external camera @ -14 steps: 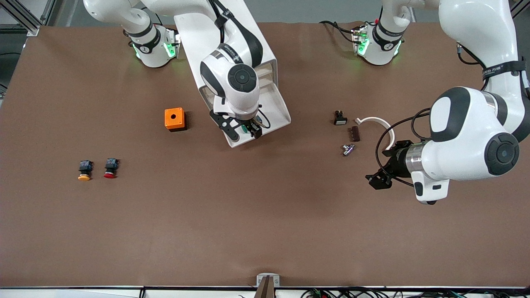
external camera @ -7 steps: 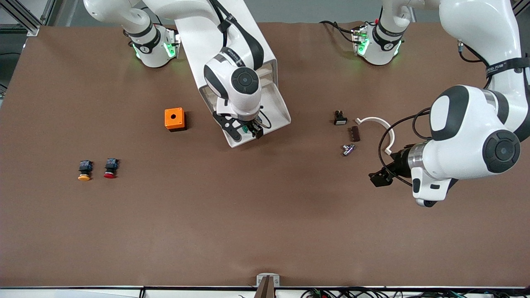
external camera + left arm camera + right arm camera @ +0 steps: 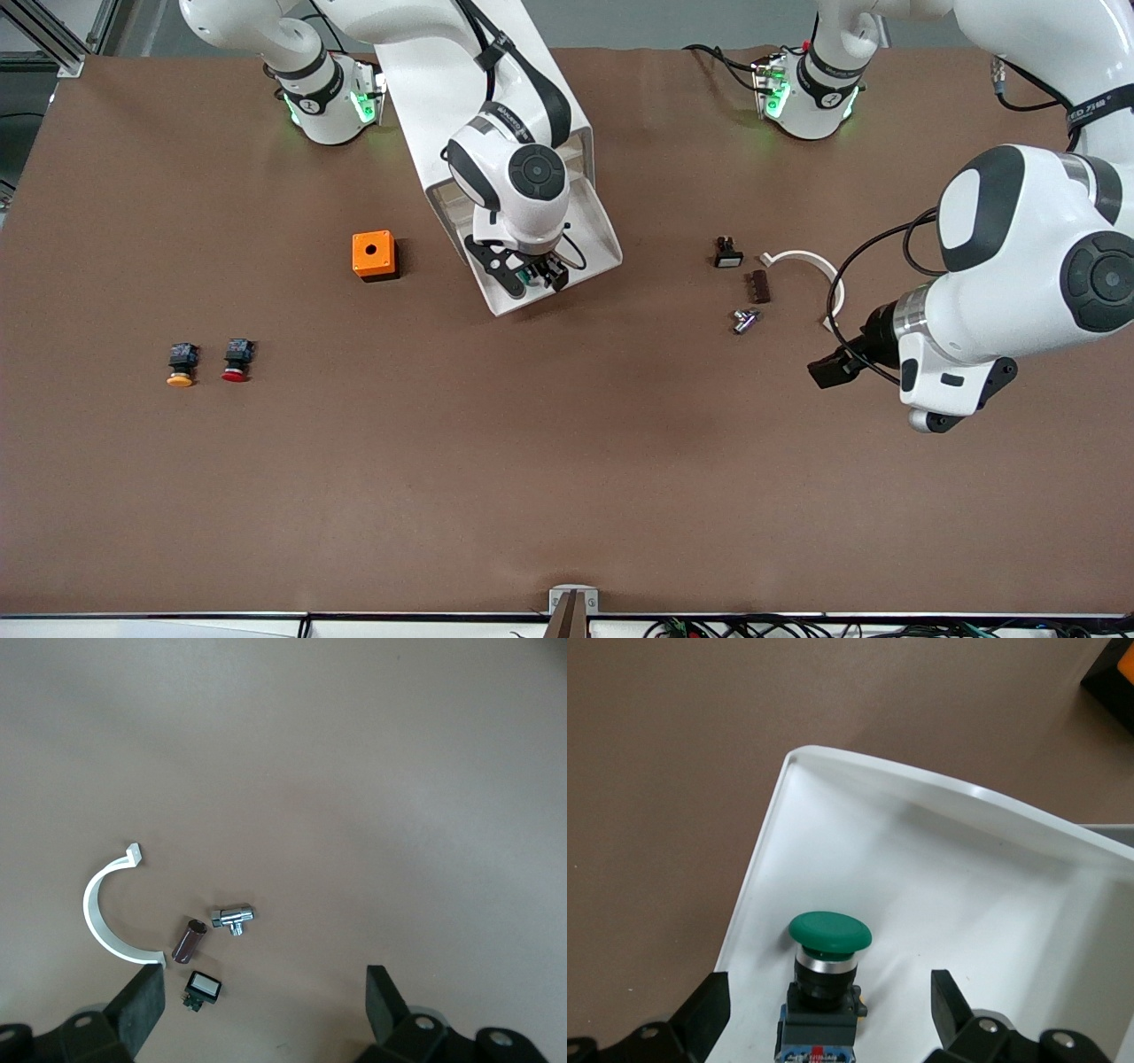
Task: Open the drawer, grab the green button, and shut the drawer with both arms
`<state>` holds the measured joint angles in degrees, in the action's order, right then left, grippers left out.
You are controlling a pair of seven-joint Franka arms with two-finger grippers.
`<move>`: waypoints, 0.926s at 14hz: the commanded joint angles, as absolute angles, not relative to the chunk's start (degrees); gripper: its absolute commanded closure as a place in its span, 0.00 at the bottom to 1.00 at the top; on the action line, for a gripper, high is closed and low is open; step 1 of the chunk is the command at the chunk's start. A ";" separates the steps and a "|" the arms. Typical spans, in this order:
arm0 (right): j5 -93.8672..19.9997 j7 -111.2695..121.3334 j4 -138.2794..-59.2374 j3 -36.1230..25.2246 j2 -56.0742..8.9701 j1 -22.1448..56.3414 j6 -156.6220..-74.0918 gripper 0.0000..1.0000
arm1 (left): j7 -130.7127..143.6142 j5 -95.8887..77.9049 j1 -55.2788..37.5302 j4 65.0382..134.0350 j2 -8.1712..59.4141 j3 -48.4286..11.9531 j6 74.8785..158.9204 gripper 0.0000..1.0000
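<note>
The right hand (image 3: 536, 276) has crept down into the open drawer (image 3: 595, 232), fingers spread empty either side of the green button (image 3: 828, 935), while the left hand (image 3: 828, 370), also open and empty, hangs over the small parts on the bench.

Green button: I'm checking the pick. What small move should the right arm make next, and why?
Probably lower the right gripper a little and shut it on the green button. Its fingers stand open either side of the button, which lies in the pulled-out drawer, not yet gripped.
</note>
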<state>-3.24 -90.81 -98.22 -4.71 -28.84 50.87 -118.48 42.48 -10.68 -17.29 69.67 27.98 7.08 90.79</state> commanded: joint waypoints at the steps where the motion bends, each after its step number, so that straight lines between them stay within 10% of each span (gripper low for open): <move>1: -3.52 -91.67 -98.35 -5.10 -28.83 51.50 -119.00 0.02 | 40.78 -9.49 -17.58 72.16 26.89 6.94 91.23 0.00; 8: -3.52 -91.85 -97.91 -5.19 -30.41 52.12 -119.44 0.15 | 40.61 -9.40 -20.39 72.25 30.67 5.89 95.97 0.00; 13: -3.60 -91.76 -97.74 -5.19 -30.76 52.12 -120.41 0.53 | 40.61 -9.40 -20.83 72.42 31.73 5.89 96.77 0.00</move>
<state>-3.24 -90.84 -98.19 -4.73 -30.40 51.39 -120.00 41.23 -10.52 -20.72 72.20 32.04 6.01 96.30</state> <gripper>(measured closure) 0.419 0.000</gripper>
